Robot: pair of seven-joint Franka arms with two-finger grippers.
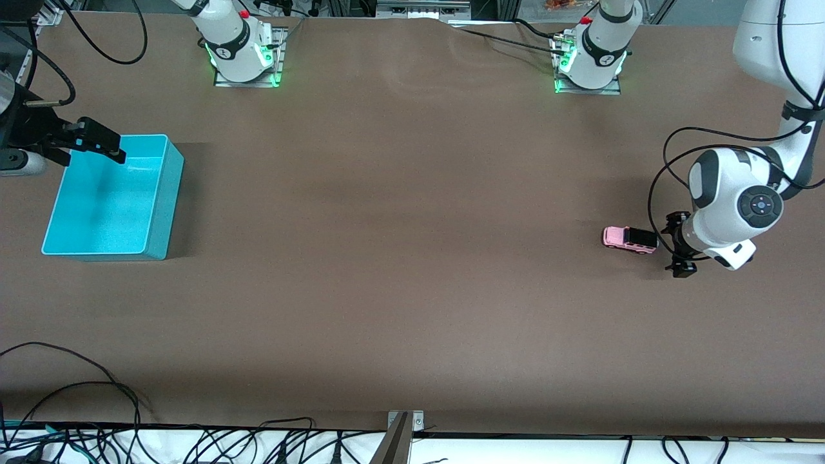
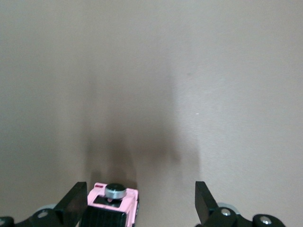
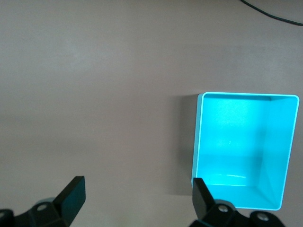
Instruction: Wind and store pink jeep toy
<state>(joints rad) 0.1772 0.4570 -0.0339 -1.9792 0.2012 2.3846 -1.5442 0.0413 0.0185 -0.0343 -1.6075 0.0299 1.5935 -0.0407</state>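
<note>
One pink jeep toy [image 1: 629,239] sits on its wheels on the brown desk [image 1: 399,258] toward the left arm's end. In the front view its long axis runs 9 to 3 o'clock, pale hood at 9, black roof at 3. The left gripper [image 1: 680,248] is low at the toy's roof end, fingers [image 2: 73,204] released and spread, one just beside the toy. Wide bare desk stretches from the hood toward the turquoise bin [image 1: 116,196]. The right gripper [image 1: 97,143] waits over the bin's rim, fingers apart.
</note>
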